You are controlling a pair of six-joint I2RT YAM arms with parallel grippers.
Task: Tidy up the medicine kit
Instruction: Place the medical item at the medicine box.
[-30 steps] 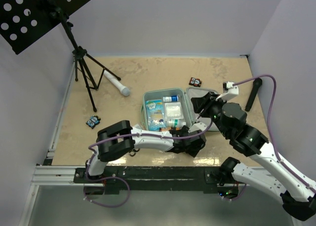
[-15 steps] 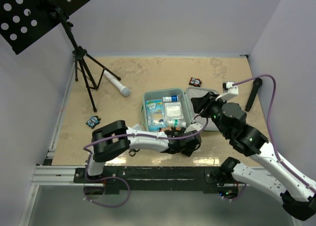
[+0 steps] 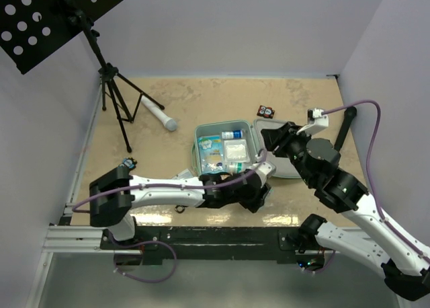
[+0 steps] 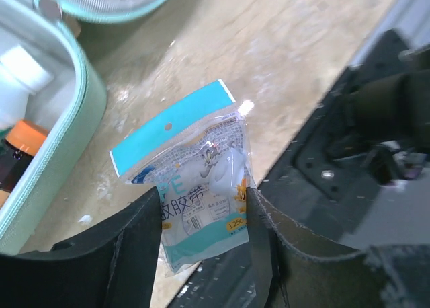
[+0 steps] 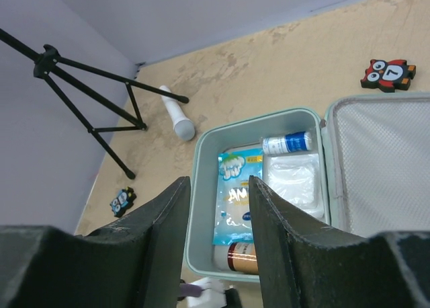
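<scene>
The medicine kit (image 3: 199, 146) lies open mid-table, mint-green, with its mesh lid (image 3: 269, 130) folded out to the right. Its tray (image 5: 201, 187) holds a blue packet (image 5: 235, 194), a white-and-blue bottle (image 5: 287, 143), a clear bag (image 5: 292, 180) and an amber bottle (image 5: 238, 257). My left gripper (image 3: 259, 188) is just in front of the kit's near right corner. In the left wrist view the left gripper (image 4: 201, 194) is shut on a clear packet with a blue header (image 4: 188, 153), held above the table edge. My right gripper (image 3: 274, 141) hovers over the lid, and the right wrist view shows the right gripper (image 5: 218, 183) open and empty.
A white-and-grey cylinder (image 3: 160, 113) and a tripod stand (image 3: 114, 99) are at the back left. A black-and-red gadget (image 3: 266, 110) lies behind the lid, a blue one (image 3: 126, 164) at the left. A black handle (image 3: 342, 130) lies by the right wall. The black front rail (image 4: 376, 120) is close.
My left arm's elbow has swung left and down towards the table's front left. Its gripper stays by the kit's near right corner. The right gripper has risen slightly.
</scene>
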